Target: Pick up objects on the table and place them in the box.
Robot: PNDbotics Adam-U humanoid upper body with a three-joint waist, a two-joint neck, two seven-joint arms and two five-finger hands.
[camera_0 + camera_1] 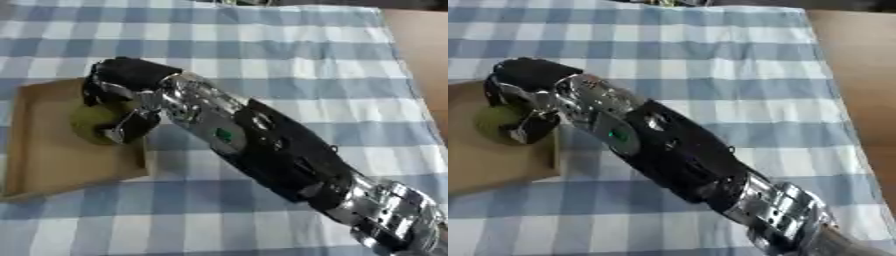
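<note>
Homely dining table (420,55); blue-checked tablecloth (289,55).

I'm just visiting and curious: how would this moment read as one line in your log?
right hand: curled round green round object | position: over cardboard box | object: not released | left hand: out of view

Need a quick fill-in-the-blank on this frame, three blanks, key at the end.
1. The right hand is curled round a round ____ object.
2. That hand is over the shallow ____ box, at the view's left.
3. The tablecloth is checked in white and ____.

Missing words: green; cardboard; blue
</note>
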